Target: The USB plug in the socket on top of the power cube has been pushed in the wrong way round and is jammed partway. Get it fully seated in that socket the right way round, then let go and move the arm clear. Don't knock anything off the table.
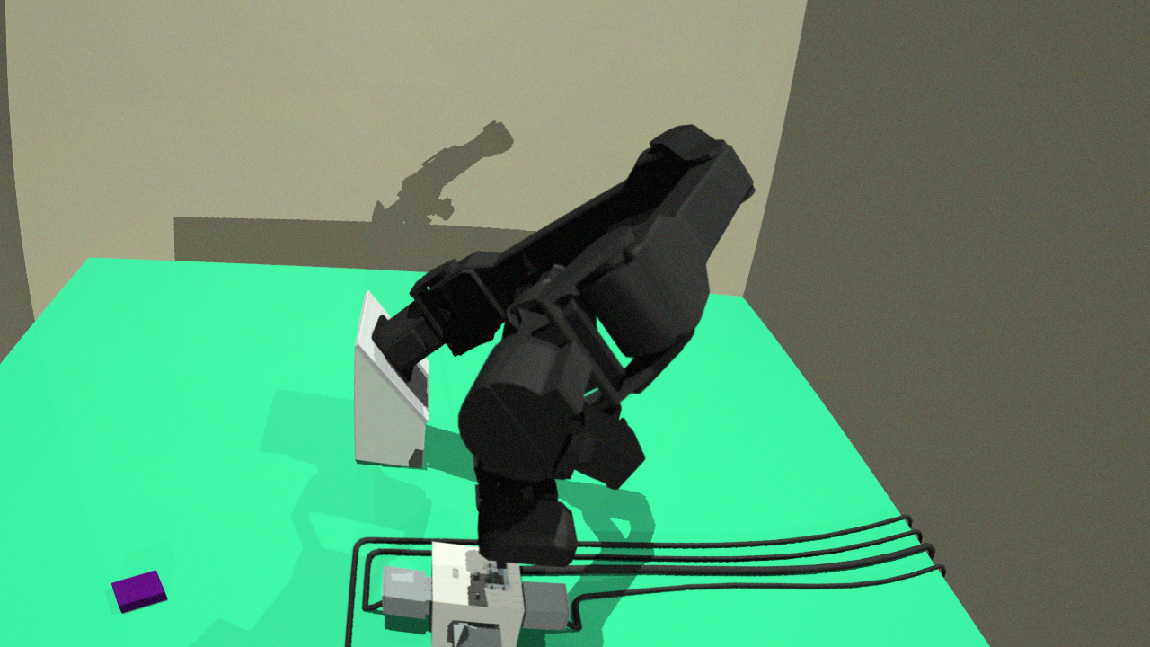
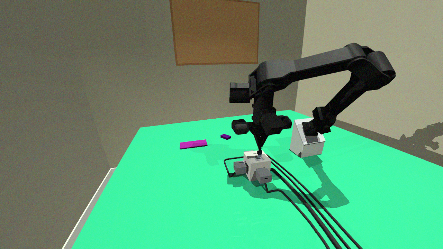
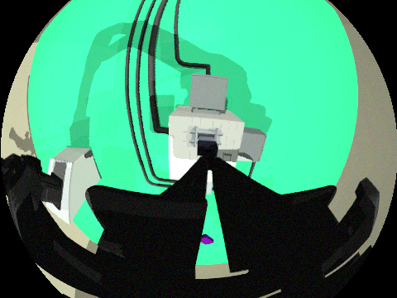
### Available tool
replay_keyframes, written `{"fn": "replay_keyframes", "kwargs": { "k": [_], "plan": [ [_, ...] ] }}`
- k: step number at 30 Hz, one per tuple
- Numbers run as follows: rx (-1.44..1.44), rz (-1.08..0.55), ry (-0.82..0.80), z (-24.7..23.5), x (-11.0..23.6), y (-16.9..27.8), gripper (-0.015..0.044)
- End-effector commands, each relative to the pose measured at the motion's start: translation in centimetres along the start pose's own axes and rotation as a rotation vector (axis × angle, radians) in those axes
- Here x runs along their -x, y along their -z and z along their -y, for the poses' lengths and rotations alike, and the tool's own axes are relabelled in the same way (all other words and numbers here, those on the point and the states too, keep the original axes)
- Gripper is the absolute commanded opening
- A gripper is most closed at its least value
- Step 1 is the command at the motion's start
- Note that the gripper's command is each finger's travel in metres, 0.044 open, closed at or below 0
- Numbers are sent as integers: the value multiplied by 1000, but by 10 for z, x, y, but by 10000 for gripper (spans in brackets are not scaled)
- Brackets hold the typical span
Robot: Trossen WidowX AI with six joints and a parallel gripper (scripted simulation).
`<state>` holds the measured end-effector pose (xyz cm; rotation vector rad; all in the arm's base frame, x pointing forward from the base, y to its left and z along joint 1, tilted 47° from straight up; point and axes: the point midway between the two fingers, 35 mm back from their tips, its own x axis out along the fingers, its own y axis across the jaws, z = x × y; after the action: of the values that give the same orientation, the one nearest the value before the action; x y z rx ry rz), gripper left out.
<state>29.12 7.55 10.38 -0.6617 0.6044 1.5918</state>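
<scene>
So the gripper [image 2: 259,150] is pinched tight on the little dark USB plug [image 2: 259,152], pointing straight down. The plug sits at the socket on top of the white power cube [image 2: 252,165], mid-tabletop [image 2: 154,201], cables [image 2: 305,201] trailing off.

A bare test room: plain beige walls, a cork board [image 2: 216,32], and a green counter [image 2: 173,201] carrying the arm.

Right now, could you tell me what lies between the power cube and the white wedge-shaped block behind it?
In the exterior view, green table, arm shadow and black cables separate the power cube from the white wedge block.
</scene>
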Motion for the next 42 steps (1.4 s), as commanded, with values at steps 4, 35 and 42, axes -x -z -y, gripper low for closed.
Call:
{"fn": "replay_keyframes", "kwargs": {
  "k": [4, 35, 42],
  "plan": [
    [-1, -8, 6, 0, 1, 0, 0],
    [-6, -17, 6, 0, -3, 1, 0],
    [-6, -17, 6, 0, -4, 1, 0]
  ]
}}
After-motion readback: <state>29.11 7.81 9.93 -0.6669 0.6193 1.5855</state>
